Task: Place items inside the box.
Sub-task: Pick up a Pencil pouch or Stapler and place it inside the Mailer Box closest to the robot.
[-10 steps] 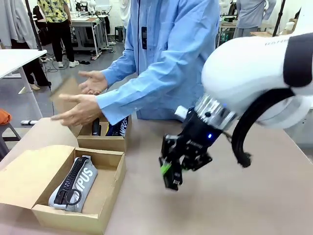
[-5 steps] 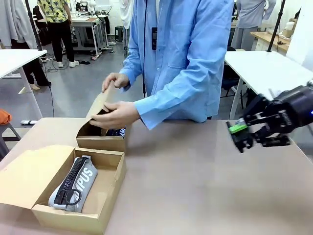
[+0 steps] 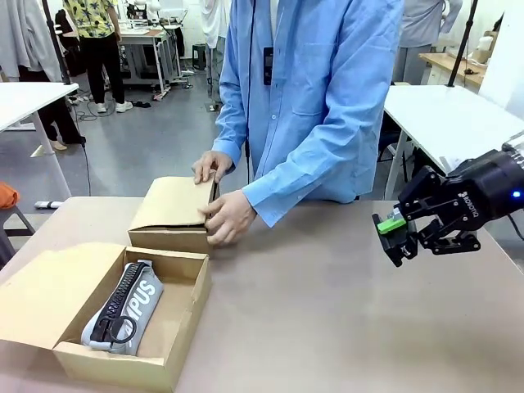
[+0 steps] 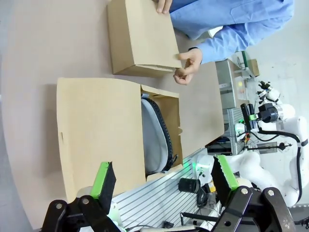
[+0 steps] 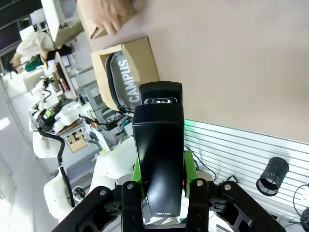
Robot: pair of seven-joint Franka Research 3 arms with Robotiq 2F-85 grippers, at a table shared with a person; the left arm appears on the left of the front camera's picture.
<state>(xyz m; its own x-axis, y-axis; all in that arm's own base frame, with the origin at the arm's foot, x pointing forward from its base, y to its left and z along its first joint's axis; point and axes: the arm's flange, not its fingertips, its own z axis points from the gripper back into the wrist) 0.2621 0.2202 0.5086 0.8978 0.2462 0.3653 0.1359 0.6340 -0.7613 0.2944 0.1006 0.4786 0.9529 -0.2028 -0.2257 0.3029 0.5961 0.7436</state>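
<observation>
Person's hand [image 3: 230, 216] atop closed far box [image 3: 170, 205]; grey case [image 3: 123, 308] inside near box [image 3: 115, 369]

Grey "CAMPUS" pencil case [image 3: 123, 304] lies in open box [image 3: 115, 366]; right gripper [image 3: 392, 232] clamps black stapler [image 5: 158, 159].

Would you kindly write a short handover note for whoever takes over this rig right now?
The left gripper is open and empty, looking down on the open box.
The right gripper is shut on the black stapler, above the right side of the table.
Done: the grey CAMPUS pencil case lies in the open box.
The far box has its flap down, with the person's hands on it.
Left: the stapler likely goes into the open box.
</observation>
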